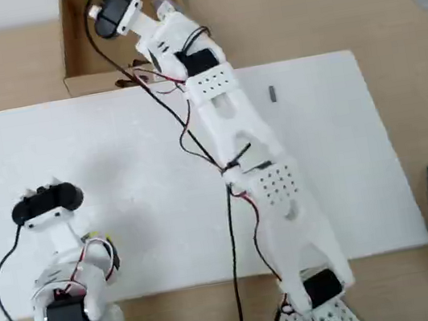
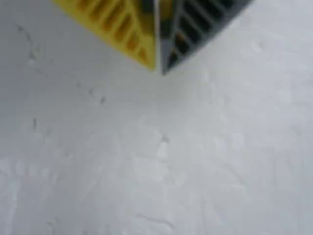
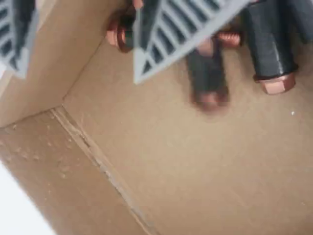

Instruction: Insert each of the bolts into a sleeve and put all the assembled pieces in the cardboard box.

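**Nearly there: pieces in the box, one part out on the mat**

The right gripper point(image 3: 80, 76) hangs inside the cardboard box point(image 1: 69, 69), its ribbed grey jaws spread wide with nothing between them. Just past its fingers, the assembled pieces point(image 3: 264, 54) lie on the box floor. One is a black sleeve point(image 3: 268, 29) with a copper bolt head point(image 3: 276, 85) at its end. A blurred second piece point(image 3: 208, 78) lies close beside it and roughly parallel. The copper end point(image 3: 120, 35) of a third sits near the box wall, partly behind a finger. The two clearer ones lie flat, long axes side by side, heads toward the bare middle of the floor.

Out on the white mat point(image 1: 74, 150), well apart from the box, lies a small dark part point(image 1: 272, 94). Its long axis runs from the arms' side toward the box side. Whether it is a sleeve, a bolt or both I cannot tell. The left gripper point(image 2: 157, 66) is over bare mat, its yellow and grey jaws closed tip to tip on nothing.

Most of the job looks done; that one part seems to be what remains.
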### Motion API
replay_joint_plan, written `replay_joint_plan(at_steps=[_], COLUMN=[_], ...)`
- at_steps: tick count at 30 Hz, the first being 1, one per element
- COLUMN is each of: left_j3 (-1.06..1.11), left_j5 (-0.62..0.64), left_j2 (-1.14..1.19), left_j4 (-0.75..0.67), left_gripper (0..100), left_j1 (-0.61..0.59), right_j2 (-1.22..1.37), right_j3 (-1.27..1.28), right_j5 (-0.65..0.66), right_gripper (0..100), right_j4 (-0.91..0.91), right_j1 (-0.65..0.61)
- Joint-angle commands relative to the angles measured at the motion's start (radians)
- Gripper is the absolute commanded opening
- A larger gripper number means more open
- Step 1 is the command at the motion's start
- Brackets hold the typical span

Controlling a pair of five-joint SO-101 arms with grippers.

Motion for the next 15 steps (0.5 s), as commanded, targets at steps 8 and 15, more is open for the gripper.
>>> replay_joint_plan(at_steps=[8,15], left_j3=[-0.008,-0.006], left_j5=[0.000,0.000], left_j2=[-0.007,-0.007], left_j4=[-0.006,-0.006], left_gripper=[0,0], left_j1=[-0.006,-0.008], right_j2=[0.054,0.054], right_j3=[-0.243,-0.423], right_j5=[0.008,0.006], right_gripper=[16.6,2.6], right_j4=[0.104,0.282], right_j1=[0.013,0.033])
